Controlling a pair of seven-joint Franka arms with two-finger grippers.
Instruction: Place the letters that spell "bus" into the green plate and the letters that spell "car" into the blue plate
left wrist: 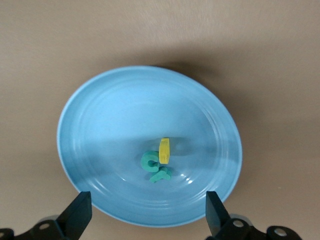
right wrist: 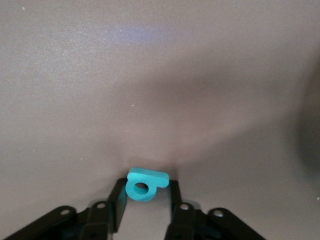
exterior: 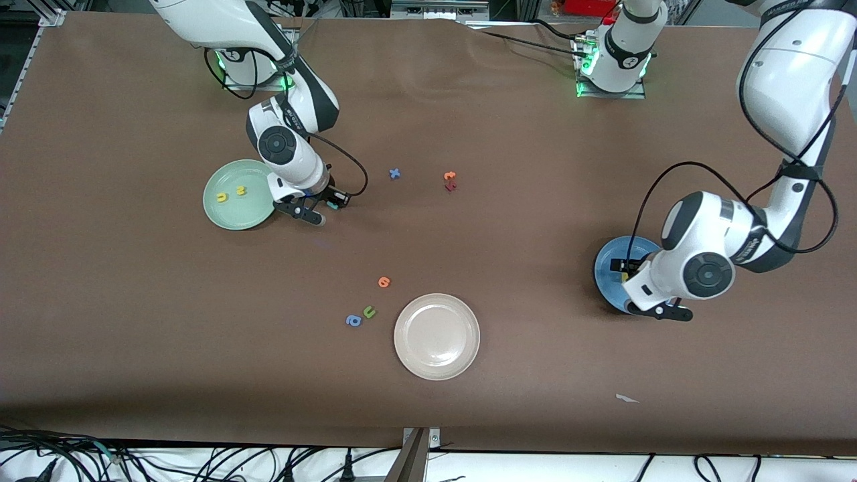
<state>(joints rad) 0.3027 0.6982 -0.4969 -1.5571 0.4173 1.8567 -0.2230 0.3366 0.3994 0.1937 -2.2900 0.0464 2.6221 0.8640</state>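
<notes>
Beside the green plate [exterior: 239,195], holding "u" [exterior: 221,197] and "s" [exterior: 242,191], the right end effector [right wrist: 146,200] pinches the teal "b" [right wrist: 144,184]; over the blue plate [left wrist: 100,120], "car" [left wrist: 159,161] complete, the left end effector [left wrist: 149,216] gapes empty.

Two letters [exterior: 231,194] in one plate [exterior: 221,214], three letters [left wrist: 159,161] in another [left wrist: 100,120].

Brown matte desk [exterior: 509,100] fills nearly whole front view, surface slightly wrinkled near top edge. Aluminium frame rail [exterior: 30,50] at corner toward right arm's end. Black cables [exterior: 221,462] bundled along white strip below desk's near edge. Metal bracket [exterior: 418,452] clamped at middle of that edge. Small white scrap [exterior: 627,399] lying on desk near that edge, toward left arm's end. Even overhead light, soft shadows. Clutter past top edge too dark to identify.
</notes>
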